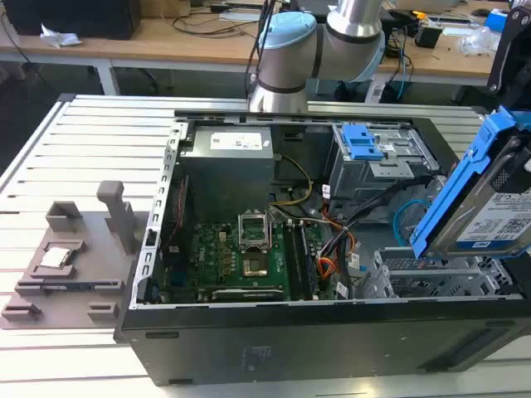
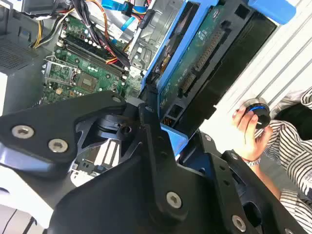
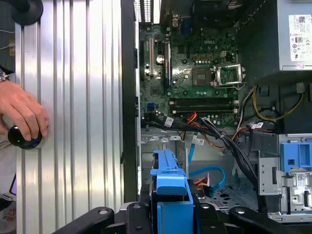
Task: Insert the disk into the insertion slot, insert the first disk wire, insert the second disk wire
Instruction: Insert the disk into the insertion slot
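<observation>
While the fingers (image 2: pixel 152 146) clamp its blue carrier (image 3: pixel 170 195), the disk (image 1: pixel 489 207) hangs tilted just above the insertion slot (image 1: pixel 415 278), outside it; its white label (image 1: pixel 506 217) carries print too small to read.

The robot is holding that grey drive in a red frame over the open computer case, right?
Not quite: the frame around the disk is blue, not red, as the exterior view shows. The hand does hold it, tilted, over the open computer case.
</observation>
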`<state>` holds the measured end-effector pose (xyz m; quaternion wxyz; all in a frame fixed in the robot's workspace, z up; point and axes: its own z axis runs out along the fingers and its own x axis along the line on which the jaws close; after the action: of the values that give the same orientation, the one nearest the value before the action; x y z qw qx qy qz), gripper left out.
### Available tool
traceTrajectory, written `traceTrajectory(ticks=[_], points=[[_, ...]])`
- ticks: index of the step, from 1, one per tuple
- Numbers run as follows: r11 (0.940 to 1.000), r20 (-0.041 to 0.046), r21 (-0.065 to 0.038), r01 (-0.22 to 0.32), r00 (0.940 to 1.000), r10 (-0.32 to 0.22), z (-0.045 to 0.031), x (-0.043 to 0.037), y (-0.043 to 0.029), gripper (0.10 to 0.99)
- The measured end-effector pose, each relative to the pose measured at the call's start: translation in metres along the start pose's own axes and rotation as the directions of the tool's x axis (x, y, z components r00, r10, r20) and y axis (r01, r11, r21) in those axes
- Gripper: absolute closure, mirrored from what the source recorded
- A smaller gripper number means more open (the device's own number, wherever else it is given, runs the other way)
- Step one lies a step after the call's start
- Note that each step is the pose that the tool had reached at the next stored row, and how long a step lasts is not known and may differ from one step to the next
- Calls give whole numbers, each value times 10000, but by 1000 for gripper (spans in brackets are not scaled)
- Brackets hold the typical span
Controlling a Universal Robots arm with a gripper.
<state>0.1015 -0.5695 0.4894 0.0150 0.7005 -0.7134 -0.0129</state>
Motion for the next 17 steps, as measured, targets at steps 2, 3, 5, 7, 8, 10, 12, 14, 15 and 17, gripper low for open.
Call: traceTrajectory(ticks=[2, 3, 5, 7, 8, 10, 12, 14, 15, 17], points=[[10000, 1, 0, 1, 10000, -1, 33, 0, 34, 718], [10000, 1, 0, 0, 10000, 0, 45, 1, 37, 718], [10000, 1, 0, 0, 10000, 0, 62, 1, 44, 718], [10000, 0, 0, 0, 10000, 0, 97, 0, 47, 718], [10000, 0, 0, 0, 10000, 0, 110, 1, 47, 718], [10000, -1, 0, 0, 10000, 0, 141, 0, 46, 718], [10000, 0, 0, 0, 10000, 0, 167, 0, 45, 718], [10000, 0, 0, 0, 10000, 0, 210, 0, 43, 718], [10000, 0, 0, 0, 10000, 0, 230, 0, 42, 718], [10000, 0, 0, 0, 10000, 0, 262, 0, 41, 718]])
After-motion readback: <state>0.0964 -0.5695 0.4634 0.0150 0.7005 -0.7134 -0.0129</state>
